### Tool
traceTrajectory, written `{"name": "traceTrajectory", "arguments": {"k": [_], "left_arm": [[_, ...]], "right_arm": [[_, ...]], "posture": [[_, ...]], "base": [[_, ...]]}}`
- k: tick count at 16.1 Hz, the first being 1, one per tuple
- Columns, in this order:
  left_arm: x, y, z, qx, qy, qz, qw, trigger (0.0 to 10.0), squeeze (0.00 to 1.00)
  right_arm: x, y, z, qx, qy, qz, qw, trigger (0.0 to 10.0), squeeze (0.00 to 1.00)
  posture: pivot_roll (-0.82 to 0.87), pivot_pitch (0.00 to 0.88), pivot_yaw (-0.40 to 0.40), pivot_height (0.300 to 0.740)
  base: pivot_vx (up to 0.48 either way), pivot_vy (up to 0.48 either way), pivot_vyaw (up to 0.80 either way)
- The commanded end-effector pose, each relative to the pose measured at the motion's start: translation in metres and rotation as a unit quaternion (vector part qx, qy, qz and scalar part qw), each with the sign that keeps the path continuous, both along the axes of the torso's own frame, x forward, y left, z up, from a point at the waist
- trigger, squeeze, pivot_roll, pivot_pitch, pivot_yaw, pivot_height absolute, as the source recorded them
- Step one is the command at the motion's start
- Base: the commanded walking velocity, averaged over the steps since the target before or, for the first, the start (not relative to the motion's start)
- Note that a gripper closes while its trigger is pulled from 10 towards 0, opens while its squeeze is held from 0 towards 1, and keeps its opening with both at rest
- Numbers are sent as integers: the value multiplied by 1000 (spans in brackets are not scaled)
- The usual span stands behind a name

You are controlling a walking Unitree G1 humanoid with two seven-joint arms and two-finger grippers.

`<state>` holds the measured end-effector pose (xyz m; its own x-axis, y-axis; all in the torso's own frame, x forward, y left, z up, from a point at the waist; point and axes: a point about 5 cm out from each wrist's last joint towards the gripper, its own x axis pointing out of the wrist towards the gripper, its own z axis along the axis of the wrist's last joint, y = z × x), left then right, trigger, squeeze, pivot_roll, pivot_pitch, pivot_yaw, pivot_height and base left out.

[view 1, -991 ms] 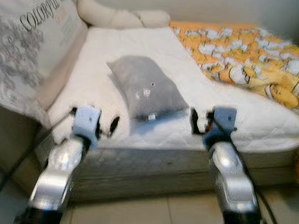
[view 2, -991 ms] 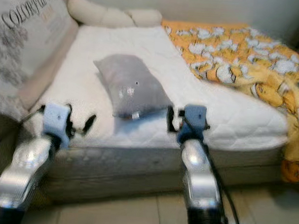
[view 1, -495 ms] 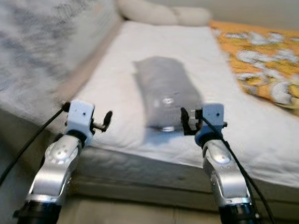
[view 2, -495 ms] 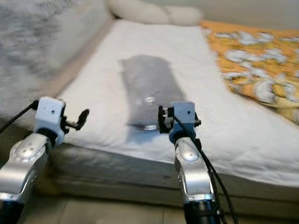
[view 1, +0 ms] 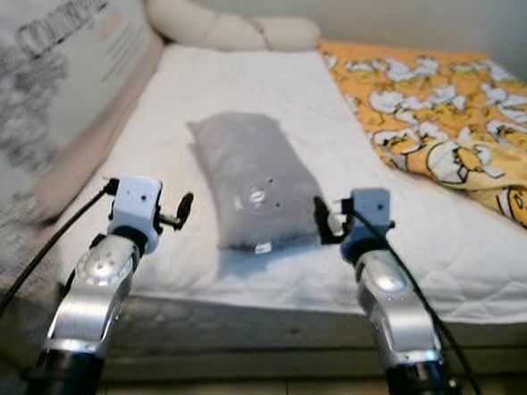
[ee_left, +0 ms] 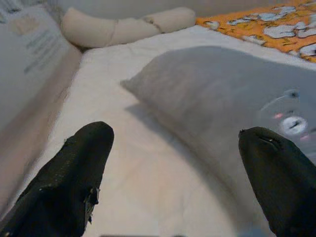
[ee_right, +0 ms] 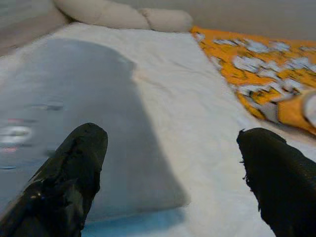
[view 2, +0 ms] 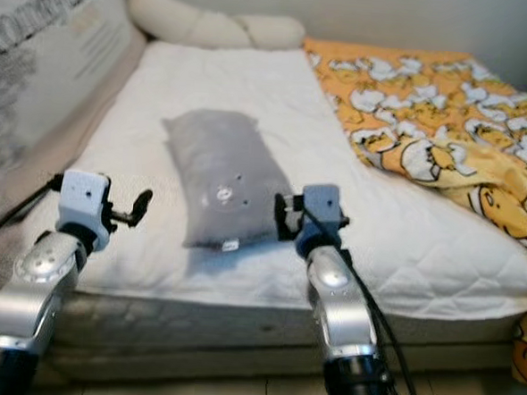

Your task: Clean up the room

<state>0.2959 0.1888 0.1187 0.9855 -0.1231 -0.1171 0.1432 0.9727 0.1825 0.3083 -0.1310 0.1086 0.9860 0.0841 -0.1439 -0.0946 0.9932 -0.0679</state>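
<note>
Camera swung back since half a second ago, grey pillow (view 1: 254,175) unmoved on the bed (view 1: 440,235), left tool (ee_left: 177,187) and right tool (ee_right: 173,182) both spread wide, flanking its near end, untouched; grasp likely next.

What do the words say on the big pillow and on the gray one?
Big pillow: one line of large dark capitals along its top, too blurred to read for sure. Smaller lines under it are also too blurred.
Gray pillow: a small round mark and a small tag at its near edge, both too small to read.
Blanket: cartoon pictures, no words that can be made out.
</note>
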Motion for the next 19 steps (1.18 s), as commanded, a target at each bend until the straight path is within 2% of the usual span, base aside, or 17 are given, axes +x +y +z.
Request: {"name": "traceTrajectory", "arguments": {"k": [1,19], "left_arm": [[2,-6,1,3,-3,-11,1000,10000,4],[2,-6,0,3,-4,-18,1000,10000,4]], "right_arm": [[1,-4,1,1,2,-5,1000,10000,0],[1,-4,-2,-1,8,-7,1000,10000,0]], "posture": [[88,0,5,740],[92,0,4,740]], "base": [[352,0,0],[351,0,0]]}}
